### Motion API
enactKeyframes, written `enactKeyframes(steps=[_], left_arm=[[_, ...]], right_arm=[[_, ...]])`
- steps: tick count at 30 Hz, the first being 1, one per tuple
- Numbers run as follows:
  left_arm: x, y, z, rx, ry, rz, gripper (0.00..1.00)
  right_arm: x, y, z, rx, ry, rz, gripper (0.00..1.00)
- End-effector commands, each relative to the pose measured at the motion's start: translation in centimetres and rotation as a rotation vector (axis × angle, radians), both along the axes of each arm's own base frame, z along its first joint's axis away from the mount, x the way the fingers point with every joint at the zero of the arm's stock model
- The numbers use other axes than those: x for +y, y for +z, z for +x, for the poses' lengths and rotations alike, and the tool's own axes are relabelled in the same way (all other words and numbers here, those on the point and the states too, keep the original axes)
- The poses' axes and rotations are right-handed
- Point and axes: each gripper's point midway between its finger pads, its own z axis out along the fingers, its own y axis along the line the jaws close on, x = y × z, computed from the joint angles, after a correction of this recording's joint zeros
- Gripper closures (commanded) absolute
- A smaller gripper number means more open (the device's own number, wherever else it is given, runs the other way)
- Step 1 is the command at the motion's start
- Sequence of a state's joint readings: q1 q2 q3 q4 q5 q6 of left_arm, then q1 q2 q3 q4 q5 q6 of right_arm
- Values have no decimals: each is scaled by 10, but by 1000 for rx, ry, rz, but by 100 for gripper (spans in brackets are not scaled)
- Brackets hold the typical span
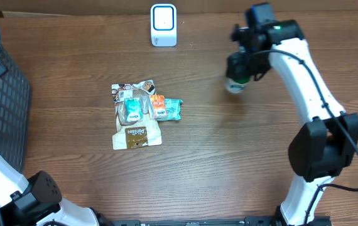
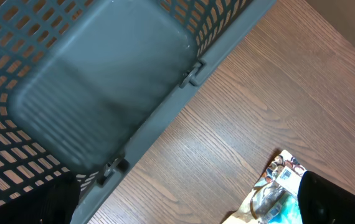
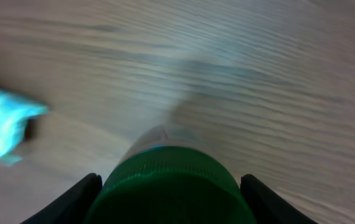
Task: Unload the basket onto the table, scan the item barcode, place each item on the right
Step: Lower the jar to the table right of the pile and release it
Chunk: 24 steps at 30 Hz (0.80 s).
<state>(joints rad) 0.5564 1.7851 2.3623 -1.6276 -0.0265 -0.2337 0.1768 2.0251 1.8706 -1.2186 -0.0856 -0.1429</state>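
Item: small bottle (image 1: 235, 84) with green cap (image 3: 176, 183), over the right half of the table (image 1: 229, 157), in the right gripper (image 1: 242, 68). The fingers (image 3: 78, 200) stand either side of the cap, part-way apart, clamped on the bottle.

Long axis seems to run along the fingers, cap toward the wrist camera. The wrist view is blurred and no barcode is legible.

Scanner (image 1: 164, 25) stands well apart, to the robot's left of the bottle and farther back. The right arm is the nearer.

Left gripper (image 2: 190, 214): jaws wide apart, empty, beside the basket (image 2: 165, 118).

Judged next: set the bottle down on the table.
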Motion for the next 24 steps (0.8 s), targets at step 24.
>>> enactKeyframes(steps=[24], left_arm=[[-1,0,-1,-4,7,-4,1]], right_arm=[[-64,-72,-30,127,-166,-168,70]])
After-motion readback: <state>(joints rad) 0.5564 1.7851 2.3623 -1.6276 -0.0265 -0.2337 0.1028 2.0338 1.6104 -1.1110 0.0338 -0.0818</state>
